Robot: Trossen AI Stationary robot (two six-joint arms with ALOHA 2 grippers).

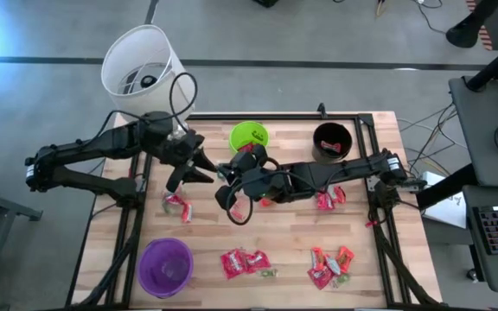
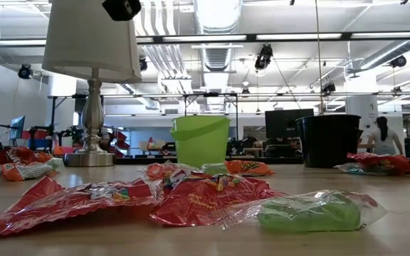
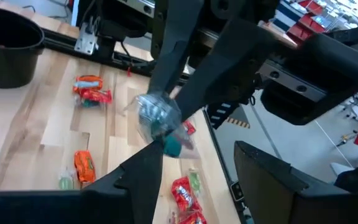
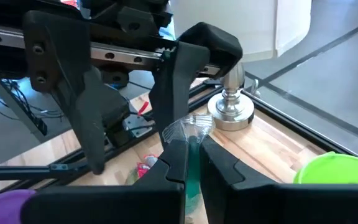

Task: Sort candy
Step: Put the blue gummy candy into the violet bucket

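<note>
Wooden desk seen from above, with both dark arms meeting near its middle. A white lamp stands at the far left corner. Three cups rest on the desk: a purple cup at the near left, a black cup at the far right and a green cup at the far centre. The left end effector, beside the green cup, has its fingers spread apart and holds nothing. The right end effector, just beside it, is closed on a clear-wrapped green candy; in the right wrist view the wrapper sits pinched between its two fingers, and the left wrist view shows the same piece at the tip of the opposite arm. The remaining candy lies in loose groups on the desk: red packets near the front centre, an orange-red group at the front right, red pieces under the right arm, and a small group below the left end effector.
</note>
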